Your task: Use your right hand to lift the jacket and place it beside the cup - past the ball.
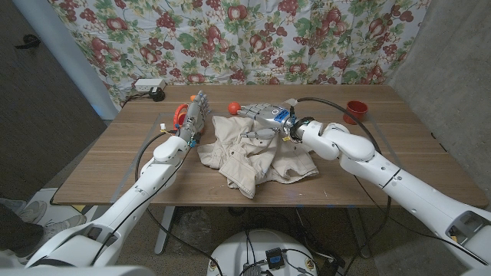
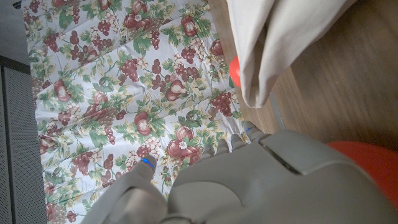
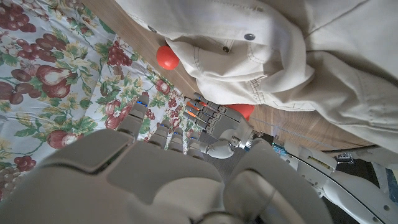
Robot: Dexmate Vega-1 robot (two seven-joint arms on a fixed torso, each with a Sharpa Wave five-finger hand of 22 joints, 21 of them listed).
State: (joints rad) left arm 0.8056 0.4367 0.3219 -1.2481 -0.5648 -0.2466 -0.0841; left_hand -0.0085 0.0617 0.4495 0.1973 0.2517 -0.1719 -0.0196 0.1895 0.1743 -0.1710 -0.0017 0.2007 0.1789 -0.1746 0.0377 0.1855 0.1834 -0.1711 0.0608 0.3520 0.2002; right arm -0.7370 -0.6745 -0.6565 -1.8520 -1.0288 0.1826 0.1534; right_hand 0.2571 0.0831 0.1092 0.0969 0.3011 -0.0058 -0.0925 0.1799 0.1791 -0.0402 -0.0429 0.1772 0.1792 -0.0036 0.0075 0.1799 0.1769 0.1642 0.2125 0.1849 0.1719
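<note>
Head view: your right hand (image 1: 263, 113) sits at the jacket (image 1: 257, 153), fingers open above its far edge, no grip yet. Ball (image 1: 233, 106) just beyond the fingertips. Left hand (image 1: 196, 115) spread, empty. Not grasping yet; next, clench and lift.

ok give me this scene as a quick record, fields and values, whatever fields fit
jacket: cream jacket crumpled at the middle of the wooden table
ball: small orange ball just beyond the jacket's far edge
cup: red cup at the far right of the table
right hand: right hand at the jacket's far edge, fingers open over the cloth; no grip yet
left hand: left hand upright beside the jacket's left side, holding nothing
orange thing: partly hidden behind the left hand, kind unclear
task state: jacket not yet lifted
backdrop: fruit-print cloth behind the table
</note>
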